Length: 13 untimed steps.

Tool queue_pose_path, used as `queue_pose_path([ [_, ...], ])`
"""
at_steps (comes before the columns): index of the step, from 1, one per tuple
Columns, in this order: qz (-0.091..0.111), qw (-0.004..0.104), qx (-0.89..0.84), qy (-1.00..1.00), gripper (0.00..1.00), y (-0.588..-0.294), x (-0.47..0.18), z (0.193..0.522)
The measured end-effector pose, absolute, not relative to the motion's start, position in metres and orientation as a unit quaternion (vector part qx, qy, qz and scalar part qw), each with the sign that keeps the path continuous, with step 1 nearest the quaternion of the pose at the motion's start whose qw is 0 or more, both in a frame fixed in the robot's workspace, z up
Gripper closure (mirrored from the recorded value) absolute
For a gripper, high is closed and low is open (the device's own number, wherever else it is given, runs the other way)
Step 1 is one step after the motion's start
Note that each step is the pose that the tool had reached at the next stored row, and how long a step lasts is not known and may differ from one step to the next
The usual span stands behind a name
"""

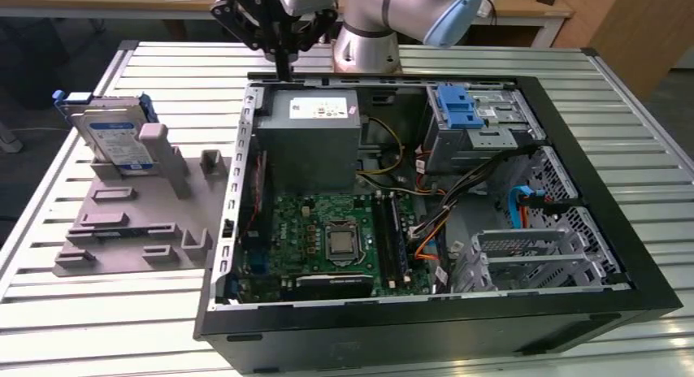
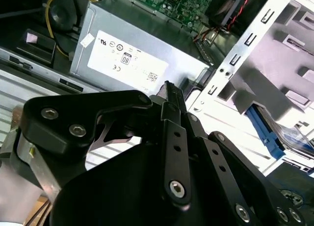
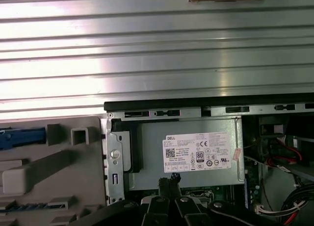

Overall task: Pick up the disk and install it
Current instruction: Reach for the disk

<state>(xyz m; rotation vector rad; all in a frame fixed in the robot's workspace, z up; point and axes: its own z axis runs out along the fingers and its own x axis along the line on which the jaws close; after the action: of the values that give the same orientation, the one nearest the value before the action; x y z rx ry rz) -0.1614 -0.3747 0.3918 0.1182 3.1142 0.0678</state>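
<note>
The disk (image 1: 117,140), silver with a blue-and-white label and a blue bracket, stands on edge in a grey holder (image 1: 130,223) on the exterior view's left, outside the computer case. Its blue bracket (image 3: 22,138) also shows in the first wrist view. My gripper (image 1: 284,72) hangs above the rear edge of the open case (image 1: 620,218), over the grey power supply box (image 1: 314,141). It is well apart from the disk. In both wrist views the gripper (image 2: 171,88) (image 3: 169,181) has its black fingers pressed together, shut on nothing.
Inside the case are a green motherboard (image 1: 325,239), cable bundles (image 1: 456,190) and a drive bay with a blue ribbed latch (image 1: 461,109) at the far right. The case and holder rest on a slatted metal table (image 1: 109,328). The arm's base (image 1: 366,44) stands behind the case.
</note>
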Motion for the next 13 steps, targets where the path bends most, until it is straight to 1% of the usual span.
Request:
queue_pose_path([
  [4,0.021,0.009,0.038,0.999,0.89,-0.374,-0.164,0.392],
  [13,0.021,0.008,0.038,0.999,0.89,-0.374,-0.177,0.391],
])
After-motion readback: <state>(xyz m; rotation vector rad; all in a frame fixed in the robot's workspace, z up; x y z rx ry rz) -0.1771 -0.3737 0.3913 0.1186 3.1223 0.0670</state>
